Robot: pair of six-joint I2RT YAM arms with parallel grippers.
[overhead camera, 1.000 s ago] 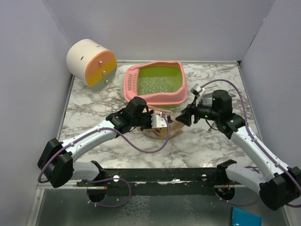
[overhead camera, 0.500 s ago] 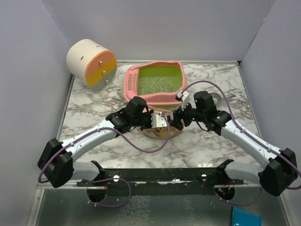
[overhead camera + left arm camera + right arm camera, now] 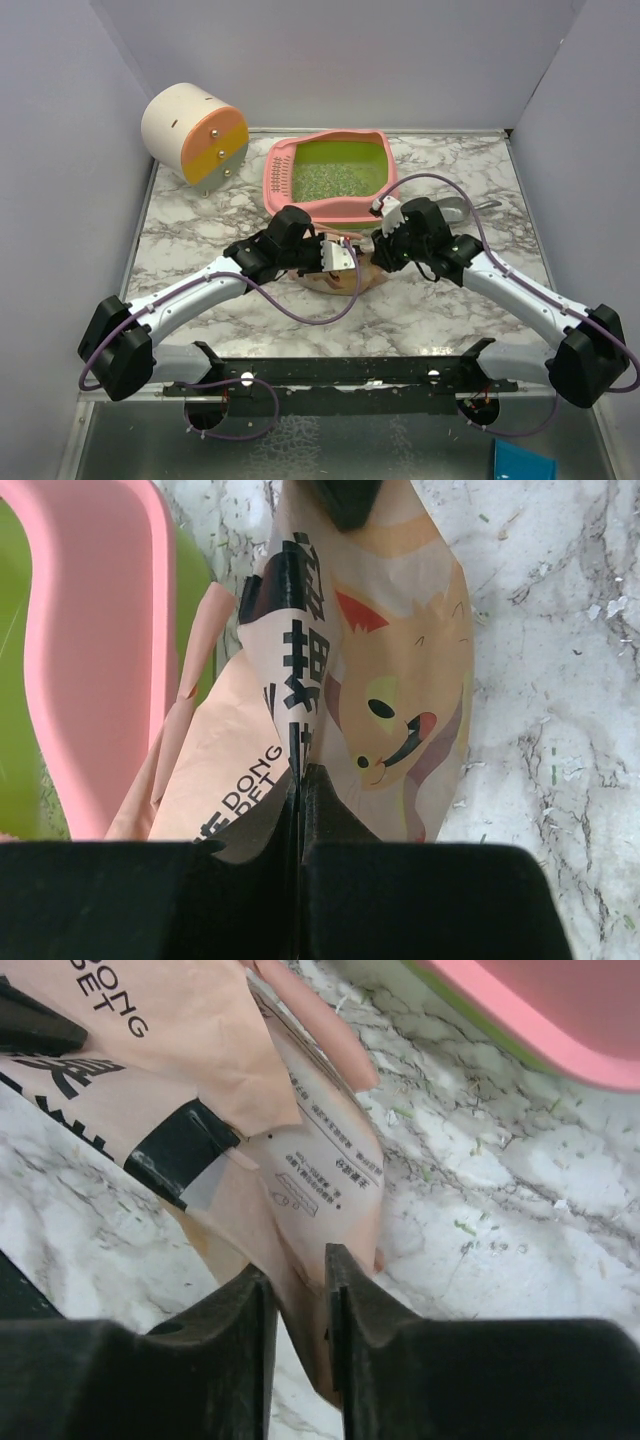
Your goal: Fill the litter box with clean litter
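The pink litter box (image 3: 275,182) with its green basin stands at the back middle of the table, and clean litter (image 3: 325,180) covers part of the basin floor. Just in front of it a beige cat-printed pouch (image 3: 352,276) hangs between both arms. My left gripper (image 3: 341,258) is shut on the pouch's (image 3: 400,690) folded edge, seen close in the left wrist view (image 3: 300,780). From the right, my right gripper (image 3: 379,250) has its jaws narrowed onto the pouch's (image 3: 320,1160) other end (image 3: 300,1278). The box rim (image 3: 560,1020) shows top right there.
A cream-and-orange cylinder (image 3: 195,130) lies at the back left. A grey scoop (image 3: 455,210) rests right of the litter box, behind my right arm. Stray granules (image 3: 465,1228) dot the marble table (image 3: 180,240). Grey walls close in three sides. A blue object (image 3: 525,462) lies below the near edge.
My right arm came down to the pouch and its jaws closed from wide apart onto the pouch's end, uncovering the grey scoop. The left arm and its grip stayed still.
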